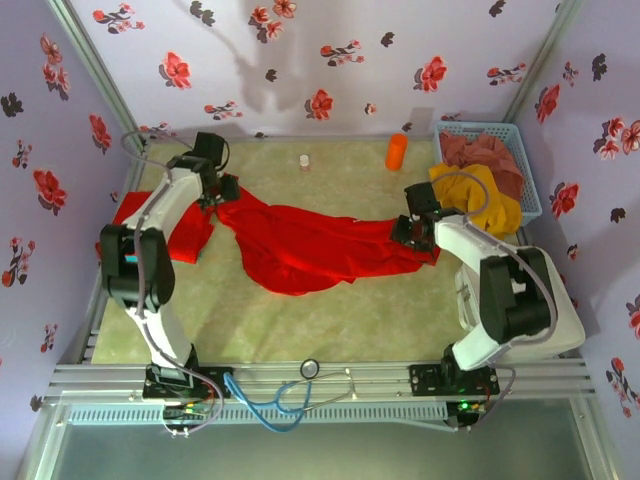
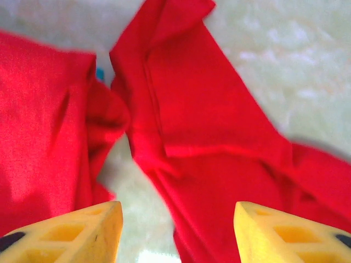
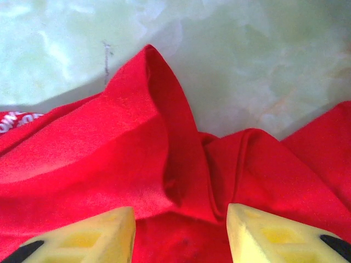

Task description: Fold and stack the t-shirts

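Note:
A bright red t-shirt (image 1: pixel 300 248) lies spread and rumpled across the middle of the table. A second red t-shirt (image 1: pixel 165 228) lies folded at the left edge. My left gripper (image 1: pixel 222 190) hovers over the spread shirt's far left corner. In the left wrist view its yellow fingers (image 2: pixel 93 230) stand apart over both shirts (image 2: pixel 208 137), holding nothing. My right gripper (image 1: pixel 408 232) is at the shirt's right end. Its jaws are open in the right wrist view, with a raised fold of red cloth (image 3: pixel 164 164) between them. White lettering (image 3: pixel 11 121) peeks out at the left.
A blue basket (image 1: pixel 522 150) at the back right holds maroon cloth, and mustard cloth (image 1: pixel 480 200) spills over its rim. An orange cylinder (image 1: pixel 396 152) and a small bottle (image 1: pixel 304 161) stand at the back. A blue stethoscope (image 1: pixel 275 395) lies on the front rail.

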Robot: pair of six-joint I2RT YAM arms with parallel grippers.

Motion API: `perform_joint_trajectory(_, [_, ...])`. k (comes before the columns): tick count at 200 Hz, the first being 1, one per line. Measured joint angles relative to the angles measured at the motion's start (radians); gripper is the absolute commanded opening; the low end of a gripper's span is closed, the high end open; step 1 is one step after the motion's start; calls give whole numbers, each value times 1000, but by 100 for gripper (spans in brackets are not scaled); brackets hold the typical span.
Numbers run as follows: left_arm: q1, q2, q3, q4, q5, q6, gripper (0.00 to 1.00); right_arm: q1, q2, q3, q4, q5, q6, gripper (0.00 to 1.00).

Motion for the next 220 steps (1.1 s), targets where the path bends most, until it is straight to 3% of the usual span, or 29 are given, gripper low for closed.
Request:
perform_joint_trajectory(28, [-34, -146, -151, -2, 37, -10, 57, -1, 56, 4, 39, -29, 0, 40])
perform_joint_trajectory(44, [-56, -207, -249, -6, 52, -19, 57, -1, 72, 5, 64, -45, 6, 31])
perform_joint_trajectory(60, [-79, -253, -345, -14, 63, -35, 57, -1, 85, 9, 84, -61, 0, 14])
perform_joint_trajectory(83, [-114, -301, -452, -24, 72, -68, 57, -1, 90, 26, 95, -73, 3, 7])
perform_joint_trajectory(137, [-232, -354, -570, -7, 81, -153, 57, -1, 77, 132, 59, -61, 4, 0])
perform_joint_trajectory(180, [-262, -349, -616, 23, 81, -193, 57, -20, 82, 319, 34, -49, 8, 0])
perform_joint_trajectory(220, [-293, -349, -657, 48, 81, -227, 56, -84, 171, 484, 116, -6, 55, 0])
